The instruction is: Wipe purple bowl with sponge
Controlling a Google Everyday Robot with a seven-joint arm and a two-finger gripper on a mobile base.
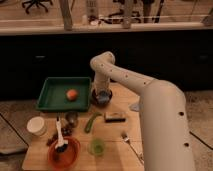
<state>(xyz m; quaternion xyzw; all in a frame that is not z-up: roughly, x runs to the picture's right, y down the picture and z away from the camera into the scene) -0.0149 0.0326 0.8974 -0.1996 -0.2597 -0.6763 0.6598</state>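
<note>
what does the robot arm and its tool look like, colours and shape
The arm is thick, smooth and off-white, built of rounded tubular segments with bulbous joints and small dark dots along the shell. No loose cables or sleeves show. The tool sits low over the purple bowl beside the green tray and looks darker; its details cannot be made out.
</note>
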